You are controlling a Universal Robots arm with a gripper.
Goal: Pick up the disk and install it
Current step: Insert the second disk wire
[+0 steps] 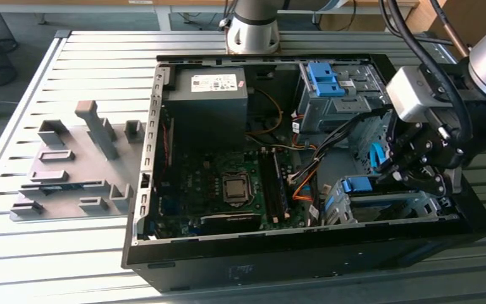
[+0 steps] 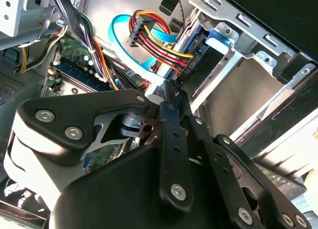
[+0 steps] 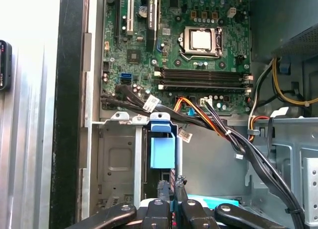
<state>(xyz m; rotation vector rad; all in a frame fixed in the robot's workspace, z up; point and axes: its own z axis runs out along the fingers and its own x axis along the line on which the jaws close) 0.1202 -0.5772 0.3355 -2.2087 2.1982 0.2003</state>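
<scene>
The disk sits in the grey drive bay at the case's near corner on the exterior view's right. Its bright blue carrier tab sticks out of the bay's end. In the first wrist view the blue carrier tab stands between the bay's metal walls. The second wrist view has the disk's blue carrier in the bay opening. My gripper hovers just above the bay, behind the tab. Its black fingers are nearly closed, most likely on something thin between them, and their tips point toward the tab.
The open computer case lies on a slatted metal table. A second grey bay with a blue bracket and the power-supply box stand at the back. Coloured cables and a blue ribbon cable run close to my gripper. A grey fixture plate lies at the exterior view's left.
</scene>
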